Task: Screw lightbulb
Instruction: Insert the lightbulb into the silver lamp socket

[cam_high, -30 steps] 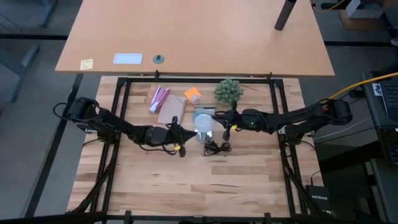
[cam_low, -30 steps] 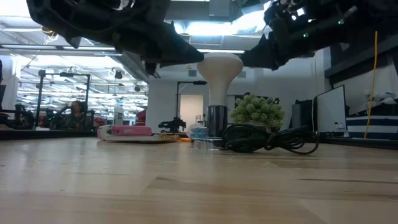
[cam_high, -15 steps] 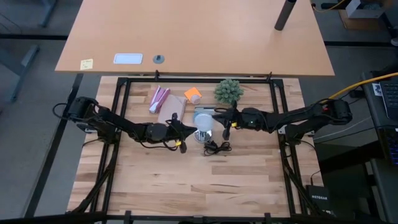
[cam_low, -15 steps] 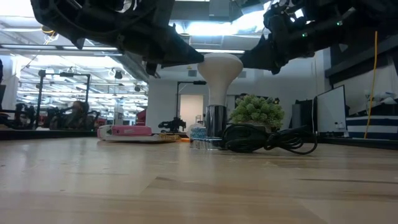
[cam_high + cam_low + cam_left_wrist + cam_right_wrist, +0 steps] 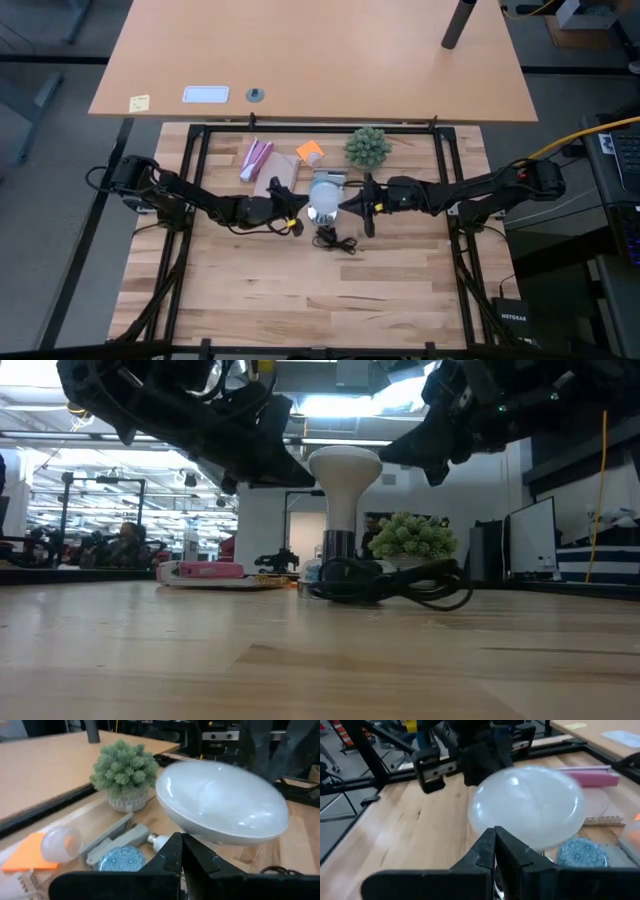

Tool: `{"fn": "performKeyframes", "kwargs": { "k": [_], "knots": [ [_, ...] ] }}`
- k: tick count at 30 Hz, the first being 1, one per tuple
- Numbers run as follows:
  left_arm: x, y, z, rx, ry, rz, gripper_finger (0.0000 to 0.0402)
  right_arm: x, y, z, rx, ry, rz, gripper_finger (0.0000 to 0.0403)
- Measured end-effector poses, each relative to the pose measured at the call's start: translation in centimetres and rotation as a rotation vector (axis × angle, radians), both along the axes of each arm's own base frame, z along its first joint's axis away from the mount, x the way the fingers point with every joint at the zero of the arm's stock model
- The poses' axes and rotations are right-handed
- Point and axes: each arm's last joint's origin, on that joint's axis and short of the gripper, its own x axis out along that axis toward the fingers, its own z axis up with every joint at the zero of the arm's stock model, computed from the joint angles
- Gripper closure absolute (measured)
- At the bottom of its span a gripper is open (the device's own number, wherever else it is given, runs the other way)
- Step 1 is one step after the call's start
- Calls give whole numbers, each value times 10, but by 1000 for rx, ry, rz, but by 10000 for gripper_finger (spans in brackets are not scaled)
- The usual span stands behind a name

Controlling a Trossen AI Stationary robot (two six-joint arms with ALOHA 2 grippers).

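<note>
High cam looks straight down; low cam level at tabletop; wrist cams close; all share lightbulb (image 5: 324,199) near centre, plant (image 5: 367,146) at 1 o'clock in high cam only

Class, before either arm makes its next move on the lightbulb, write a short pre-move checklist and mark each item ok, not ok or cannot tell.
1. Lightbulb upright on its socket: ok.
2. Left gripper beside the bulb, fingers shut: ok.
3. Right gripper on the bulb's other side, fingers shut: ok.
4. Either gripper pressing on the bulb: cannot tell.
5. Black cord lies in loops at the socket's foot, below the arms: ok.
6. Green spiky plant stands apart from the bulb: ok.
</note>
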Motion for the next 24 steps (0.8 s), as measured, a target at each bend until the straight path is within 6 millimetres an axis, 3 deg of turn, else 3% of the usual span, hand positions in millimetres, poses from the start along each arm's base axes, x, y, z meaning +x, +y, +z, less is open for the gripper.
{"fn": "performKeyframes", "kwargs": {
  "k": [14,24],
  "knots": [
    [-5,5,1,-6,46,46,401,-2,-1,2,-11,-12,-31,387],
    [-24,-8,31,-11,28,7,401,-13,-5,26,-146,-104,-142,387]
  ]
}}
